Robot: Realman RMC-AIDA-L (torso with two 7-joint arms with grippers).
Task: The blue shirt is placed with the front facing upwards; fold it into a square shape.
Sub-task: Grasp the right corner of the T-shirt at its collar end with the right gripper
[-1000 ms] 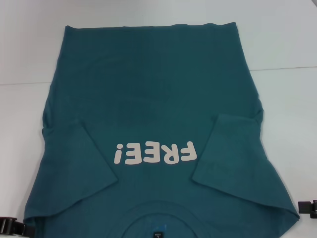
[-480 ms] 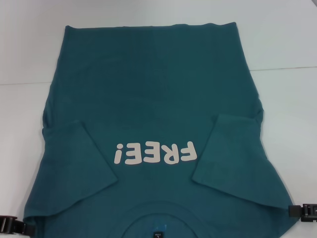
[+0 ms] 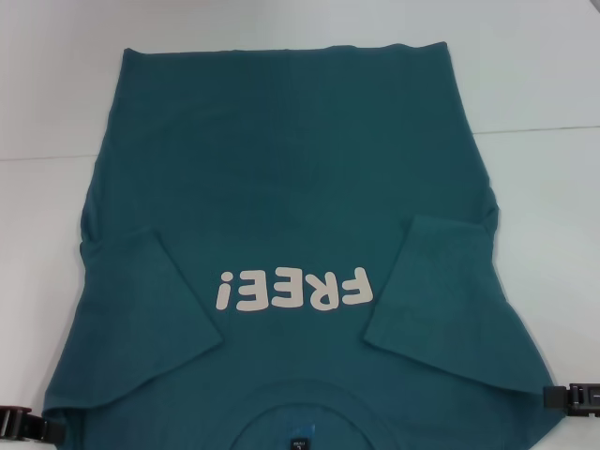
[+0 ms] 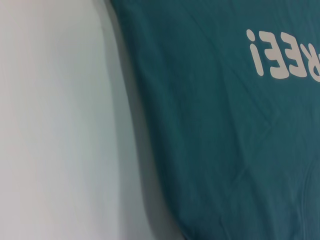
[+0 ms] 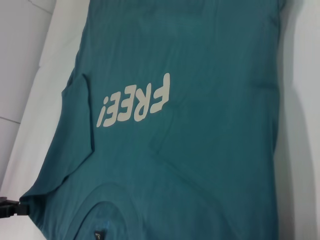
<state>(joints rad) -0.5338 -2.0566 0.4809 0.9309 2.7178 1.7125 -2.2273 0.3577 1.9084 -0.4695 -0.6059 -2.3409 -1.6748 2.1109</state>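
Grippers, left [image 3: 23,427] and right [image 3: 572,398], flank my blue shirt [image 3: 291,206] at its collar-end corners, left closed on the cloth, right finger state unclear; sleeves are folded in, so next I grab the right corner.

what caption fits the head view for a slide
Blue shirt front-up on the white table, both sleeves folded inward; left gripper and right gripper flank its shoulders.

The large teal-blue cotton-looking T-shirt [image 3: 291,187] is soft matt cloth, smooth with only faint creases. Its white block "FREE!" print [image 3: 293,289] looks flat and slightly smoother than the knit around it. The white table [image 3: 534,75] beneath has a smooth, faintly sheened finish. The black left gripper [image 3: 21,424] and black right gripper [image 3: 574,397] look like hard matt plastic.
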